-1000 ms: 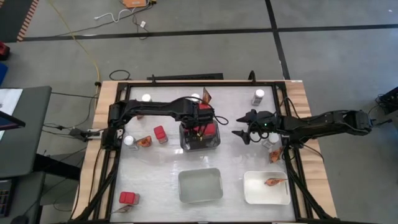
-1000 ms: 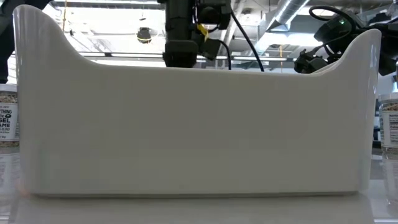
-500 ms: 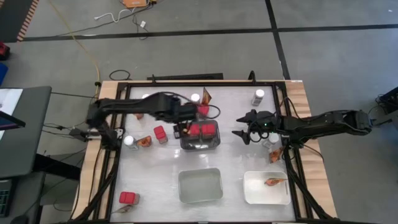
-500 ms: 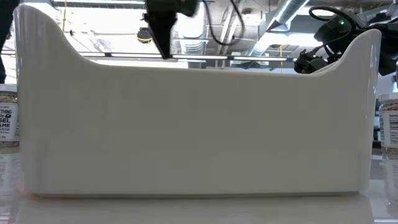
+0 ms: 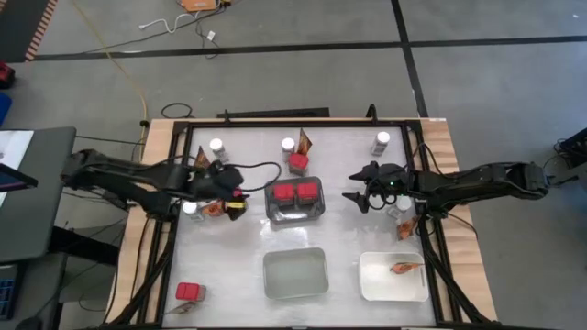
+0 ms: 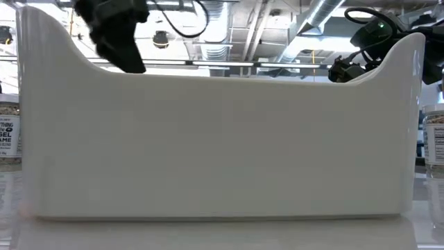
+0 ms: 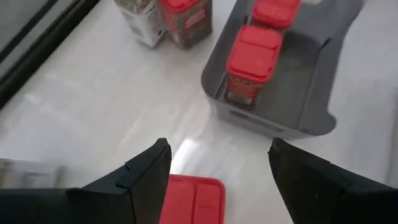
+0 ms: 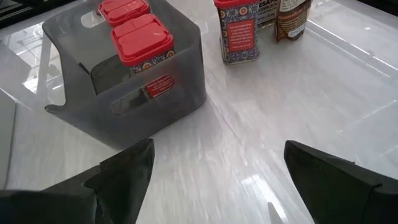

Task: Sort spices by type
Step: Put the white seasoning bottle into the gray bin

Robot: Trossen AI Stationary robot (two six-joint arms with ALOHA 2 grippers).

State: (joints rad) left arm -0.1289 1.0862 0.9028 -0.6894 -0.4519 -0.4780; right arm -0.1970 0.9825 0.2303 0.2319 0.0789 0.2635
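The left gripper (image 7: 214,171) hangs released, empty, over a red spice tin (image 7: 189,200) left of the grey tray (image 5: 294,213). Centre the fingers, descend squarely, close firmly. The right gripper (image 5: 359,198), released, waits right of the tray.

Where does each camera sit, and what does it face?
High: overhead, looking down; both arms, left gripper open, right gripper open.
Low: table height, blocked by a white tray.
Left wrist: over a red box.
Right wrist: toward the grey tray.
Both wrist views share the grey tray.
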